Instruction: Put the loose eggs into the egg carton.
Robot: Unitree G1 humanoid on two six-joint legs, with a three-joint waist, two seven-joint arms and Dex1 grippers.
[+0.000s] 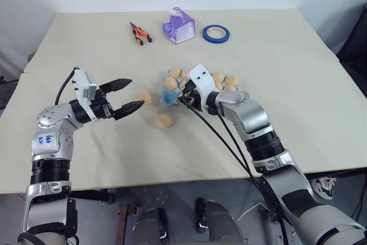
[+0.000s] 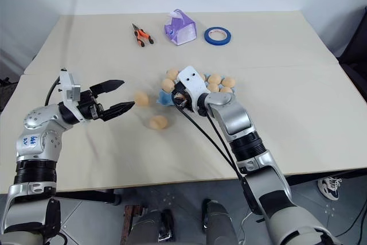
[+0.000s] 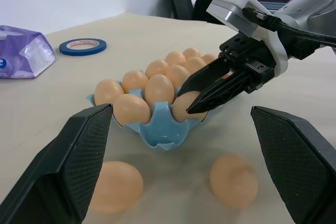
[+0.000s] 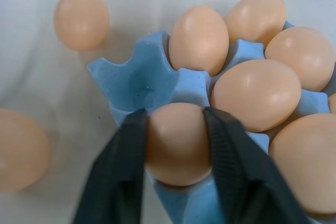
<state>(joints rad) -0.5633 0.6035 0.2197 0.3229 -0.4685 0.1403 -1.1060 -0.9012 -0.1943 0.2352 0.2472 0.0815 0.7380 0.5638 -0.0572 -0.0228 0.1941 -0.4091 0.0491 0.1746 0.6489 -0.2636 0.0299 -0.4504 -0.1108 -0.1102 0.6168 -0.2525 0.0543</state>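
Right tool [image 4: 176,145] grips an egg [image 4: 177,142] between its fingers at an edge cup of the blue egg carton [image 4: 139,82]. One cup beside it sits empty. Two loose eggs [image 1: 163,121] lie on the table [image 1: 86,44] nearby. Left tool [image 1: 133,94] hangs open.

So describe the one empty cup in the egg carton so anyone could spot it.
Find the light blue egg carton mid-table. Go to the end facing the two loose eggs. The empty cup is at that corner, beside the egg between the right gripper jaws; the other visible cups hold eggs.
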